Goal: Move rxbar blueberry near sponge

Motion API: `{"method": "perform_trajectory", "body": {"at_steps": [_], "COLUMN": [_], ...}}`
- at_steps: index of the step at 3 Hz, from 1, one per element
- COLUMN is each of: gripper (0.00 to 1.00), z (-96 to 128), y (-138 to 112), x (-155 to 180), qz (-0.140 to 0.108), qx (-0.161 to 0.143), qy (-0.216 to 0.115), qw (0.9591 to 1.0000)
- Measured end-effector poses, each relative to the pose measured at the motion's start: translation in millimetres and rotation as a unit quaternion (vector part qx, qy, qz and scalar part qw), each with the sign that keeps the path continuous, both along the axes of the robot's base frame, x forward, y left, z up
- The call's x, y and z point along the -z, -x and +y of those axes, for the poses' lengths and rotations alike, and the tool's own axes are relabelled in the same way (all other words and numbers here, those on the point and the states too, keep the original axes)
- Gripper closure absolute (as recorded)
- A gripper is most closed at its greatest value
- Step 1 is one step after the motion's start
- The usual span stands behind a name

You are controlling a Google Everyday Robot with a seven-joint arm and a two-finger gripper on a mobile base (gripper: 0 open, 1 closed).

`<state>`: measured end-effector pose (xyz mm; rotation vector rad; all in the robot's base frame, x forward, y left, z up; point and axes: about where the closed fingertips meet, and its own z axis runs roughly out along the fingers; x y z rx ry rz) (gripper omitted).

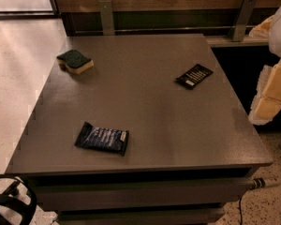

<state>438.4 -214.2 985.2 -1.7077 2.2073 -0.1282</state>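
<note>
The rxbar blueberry (102, 138) is a flat dark blue wrapper with pale lettering. It lies near the front left of the grey table (145, 93). The sponge (75, 61), dark green on top over pale yellow foam, sits at the table's far left corner, well apart from the bar. My gripper (271, 95) shows as white and pale yellow parts at the right edge of the view. It is beyond the table's right side, far from both things, and holds nothing I can see.
A small black packet with white print (194, 75) lies at the table's right middle. A wooden wall with metal brackets (106, 17) runs behind the table. A black curved part (9, 203) is at the bottom left on the floor.
</note>
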Motion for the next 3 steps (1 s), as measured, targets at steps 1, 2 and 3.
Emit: {"method": "perform_trajectory", "body": {"at_steps": [1,2,3], "gripper": [0.00,0.00,0.00], "z": [0.0,1.6,10.8], "y": [0.0,0.5,6.5], "x": [-0.1,2.1,25.7], "qz": [0.000,-0.001,-0.008], "qx": [0.000,0.000,0.005], "qy": [0.000,-0.011,-0.088], "qw": [1.0000,0.9999,0.9960]}}
